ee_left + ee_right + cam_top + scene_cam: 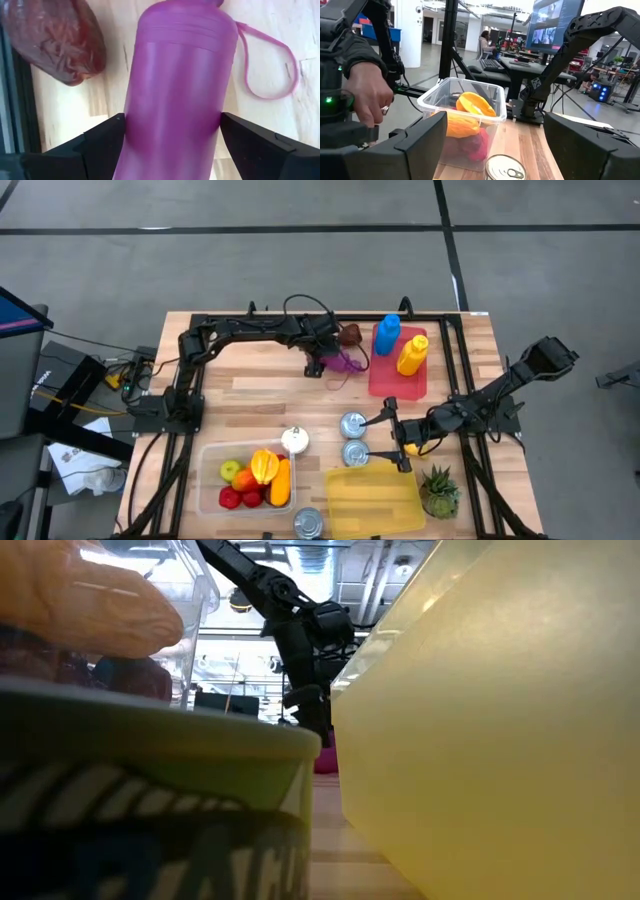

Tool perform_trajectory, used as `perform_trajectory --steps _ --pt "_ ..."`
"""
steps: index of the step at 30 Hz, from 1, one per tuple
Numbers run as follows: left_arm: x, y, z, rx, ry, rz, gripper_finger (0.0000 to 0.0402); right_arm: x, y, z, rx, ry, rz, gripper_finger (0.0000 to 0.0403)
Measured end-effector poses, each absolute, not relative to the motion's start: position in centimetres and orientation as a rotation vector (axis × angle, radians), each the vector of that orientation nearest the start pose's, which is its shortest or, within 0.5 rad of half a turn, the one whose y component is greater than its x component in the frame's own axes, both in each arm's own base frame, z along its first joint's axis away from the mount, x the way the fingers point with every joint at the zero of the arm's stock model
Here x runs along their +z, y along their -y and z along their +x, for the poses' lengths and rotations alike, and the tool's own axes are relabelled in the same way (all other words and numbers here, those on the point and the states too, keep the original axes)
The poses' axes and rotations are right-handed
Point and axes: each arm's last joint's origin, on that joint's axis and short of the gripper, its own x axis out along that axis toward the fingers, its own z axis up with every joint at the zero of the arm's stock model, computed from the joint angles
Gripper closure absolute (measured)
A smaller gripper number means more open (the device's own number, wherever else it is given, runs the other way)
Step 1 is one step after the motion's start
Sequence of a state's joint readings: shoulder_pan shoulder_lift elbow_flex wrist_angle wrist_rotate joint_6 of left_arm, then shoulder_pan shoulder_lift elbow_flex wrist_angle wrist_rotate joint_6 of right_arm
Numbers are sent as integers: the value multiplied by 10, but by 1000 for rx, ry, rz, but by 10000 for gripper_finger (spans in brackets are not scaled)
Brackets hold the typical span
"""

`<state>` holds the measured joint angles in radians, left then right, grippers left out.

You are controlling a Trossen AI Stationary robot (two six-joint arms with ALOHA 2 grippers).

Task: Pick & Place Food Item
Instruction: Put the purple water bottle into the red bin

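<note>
Straddling a purple bottle (175,90) that lies on the wooden table (260,395) near its far edge, the left gripper (340,360) has one dark finger (100,142) on each side of the bottle's body, spread wide and pressed against it. A brown food item (55,40) rests just beside the bottle, and the bottle's purple loop strap (267,65) trails on the wood. Close by, a red tray (385,380) carries a blue bottle (387,334) and a yellow bottle (412,354). Near the front edge, the right gripper (400,440) hovers with fingers parted and empty, beside two cans (354,438) and above a yellow board (372,500). A clear container of fruit (250,477) sits at front left, a small plant (438,490) at front right. A person's hand (367,100) shows beyond the table.
</note>
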<state>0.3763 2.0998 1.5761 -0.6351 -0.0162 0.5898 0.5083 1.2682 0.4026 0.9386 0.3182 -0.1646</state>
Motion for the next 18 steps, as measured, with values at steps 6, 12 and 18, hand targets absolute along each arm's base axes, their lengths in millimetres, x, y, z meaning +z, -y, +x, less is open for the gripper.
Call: perform_trajectory --steps 6,12,18 --pt "170 -149 408 -25 -1203 318 88 216 -108 215 153 87 -122 85" --pt "171 -145 412 9 -1161 263 123 216 -108 215 142 89 -112 85" --pt "170 -141 414 31 -1161 235 193 216 -108 215 143 93 -100 85"
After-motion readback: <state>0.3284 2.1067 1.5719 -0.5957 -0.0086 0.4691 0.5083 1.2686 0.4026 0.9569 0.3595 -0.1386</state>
